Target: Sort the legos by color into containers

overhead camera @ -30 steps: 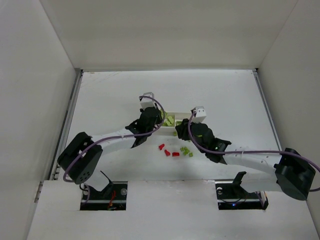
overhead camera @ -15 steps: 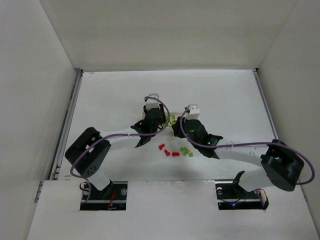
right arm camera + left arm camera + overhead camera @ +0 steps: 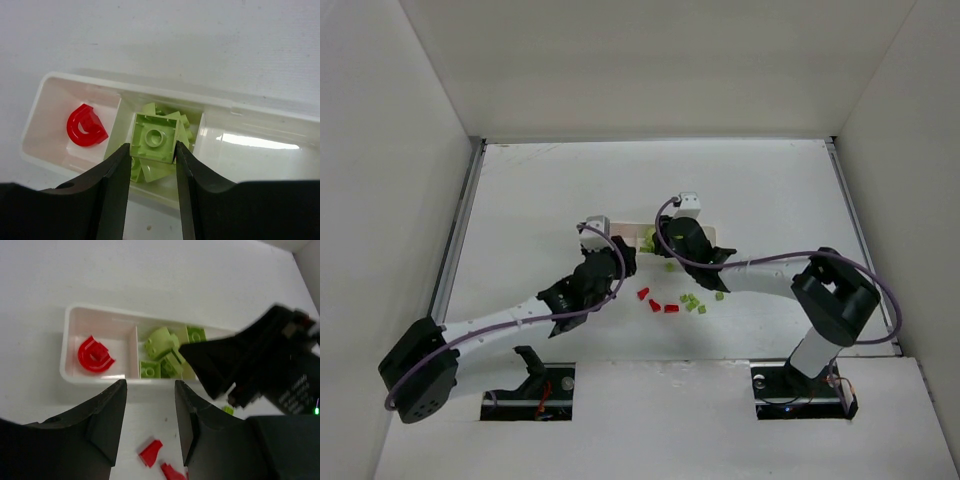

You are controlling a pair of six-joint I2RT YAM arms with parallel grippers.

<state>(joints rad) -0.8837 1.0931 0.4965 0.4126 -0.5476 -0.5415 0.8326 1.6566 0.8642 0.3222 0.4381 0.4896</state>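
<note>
The white three-compartment tray [image 3: 260, 111] holds a red arch brick [image 3: 85, 125] in its left compartment and several pale green bricks [image 3: 162, 357] in the middle one; its right compartment [image 3: 250, 145] is bare. My right gripper [image 3: 152, 150] is shut on a pale green square brick [image 3: 154, 137], held just above the middle compartment. My left gripper [image 3: 150, 390] is open and empty, just in front of the tray [image 3: 100, 310], above loose red bricks [image 3: 151, 452]. In the top view both grippers, left [image 3: 623, 258] and right [image 3: 660, 238], hide most of the tray.
Loose on the table in front of the tray lie three red bricks [image 3: 654, 305] and several green ones [image 3: 692, 301], one more further right [image 3: 718, 295]. White walls enclose the table on three sides. My right gripper's black body [image 3: 260, 360] fills the right of the left wrist view.
My left gripper has pulled back from the tray toward the near side. My right gripper has moved left and away from me, carrying the pale green brick over the tray's middle compartment.
</note>
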